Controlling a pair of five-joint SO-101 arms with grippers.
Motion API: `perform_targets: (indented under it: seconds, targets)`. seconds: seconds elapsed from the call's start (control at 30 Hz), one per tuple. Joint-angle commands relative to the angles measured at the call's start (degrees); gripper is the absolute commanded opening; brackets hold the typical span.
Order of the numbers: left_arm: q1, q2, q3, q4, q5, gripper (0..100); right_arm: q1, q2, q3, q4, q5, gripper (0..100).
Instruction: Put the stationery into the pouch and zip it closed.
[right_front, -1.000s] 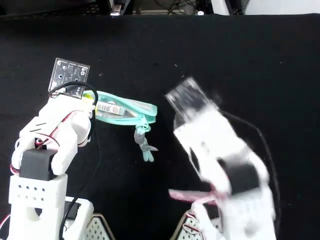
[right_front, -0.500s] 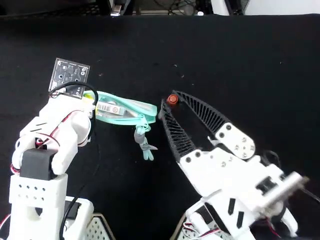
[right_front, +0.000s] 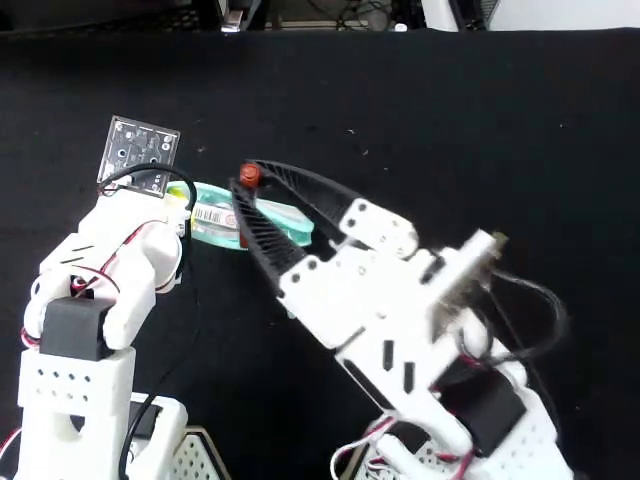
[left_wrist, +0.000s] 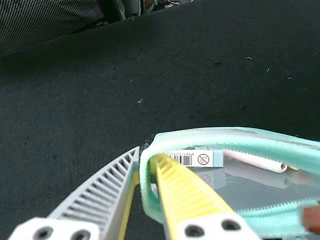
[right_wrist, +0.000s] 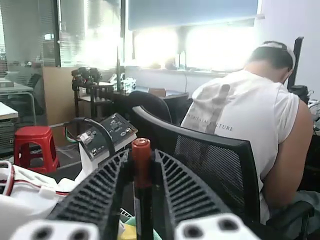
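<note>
Right gripper (right_front: 246, 179) clamped on pen (right_wrist: 141, 150), over pouch (left_wrist: 225, 137) held by left gripper (left_wrist: 147, 161).
Risk: pen snagged on pouch rim if misaligned.

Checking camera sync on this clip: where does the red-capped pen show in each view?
High view: the red-capped pen sits left of centre in the right gripper, its cap over the pouch.
Left wrist view: a reddish blur at the picture's edge beside the pouch, probably the pen.
Right wrist view: mid-picture, clamped in the right gripper.
Shared landmark: the pouch, in the high and left wrist views.
</note>
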Motion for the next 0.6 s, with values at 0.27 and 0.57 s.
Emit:
perform_targets:
  seconds: [0.27, 0.57]
  targets:
    - [-0.3, 0.9, 0.8, -0.4, -0.4, 4, -0.2, 4.8, 0.3, -5.5, 5.7, 1.2]
    - [-0.4, 0.9, 0.9, -0.4, -0.5, 4, 0.7, 3.2, 6.5, -3.8, 6.3, 1.2]
